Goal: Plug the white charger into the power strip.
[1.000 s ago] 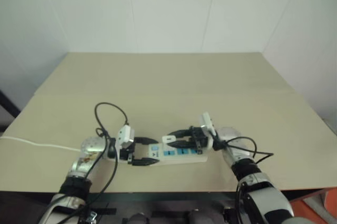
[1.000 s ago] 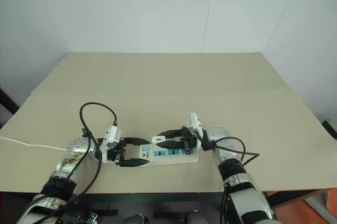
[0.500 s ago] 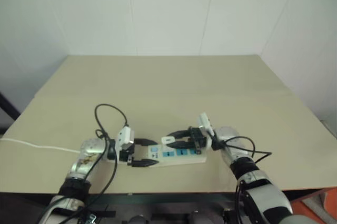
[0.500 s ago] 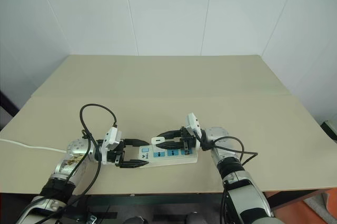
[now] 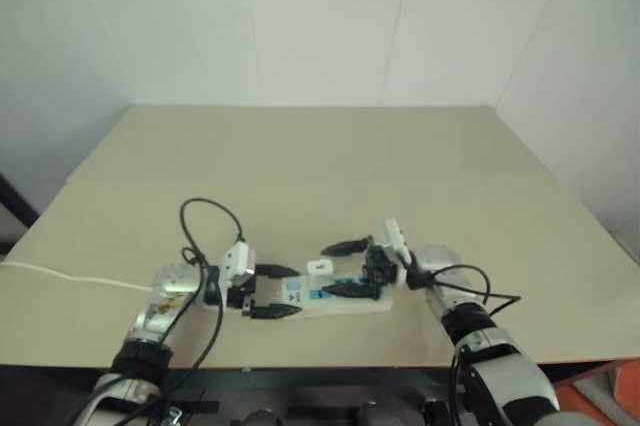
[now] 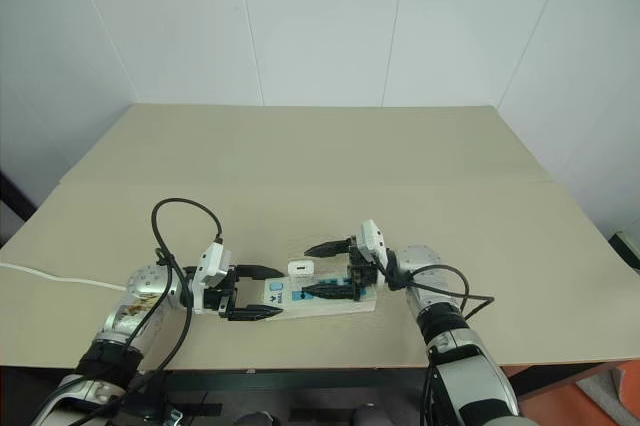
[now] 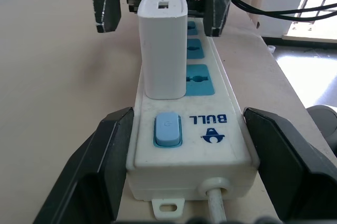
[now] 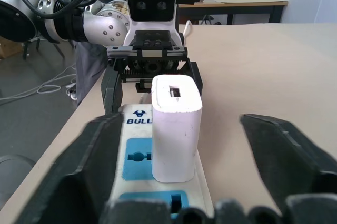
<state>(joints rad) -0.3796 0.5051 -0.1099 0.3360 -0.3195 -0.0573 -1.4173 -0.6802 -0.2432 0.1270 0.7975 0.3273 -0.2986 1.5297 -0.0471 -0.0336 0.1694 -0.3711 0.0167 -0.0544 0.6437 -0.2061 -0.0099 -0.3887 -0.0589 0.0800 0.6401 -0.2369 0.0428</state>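
One power strip [image 6: 318, 295] lies close to the table's [image 6: 300, 156] near edge at 6 o'clock, long axis left to right. Wide bare tabletop runs from it toward 12 o'clock, up to the white wall [image 6: 320, 16]. One white charger [image 6: 298, 268] stands upright, seated in the strip's socket next to the switch end, two blue socket faces beyond it. One thin white cable [image 6: 50, 277] trails off toward 9 o'clock. Two grippers face each other along the strip. Left gripper [image 6: 257, 292] points right, roughly level, fingers straddling the strip's switch end; contact is unclear. Right gripper [image 6: 327, 268] points left, level, jaws spread wide, holding nothing, one finger on either side of the charger and clear of it.
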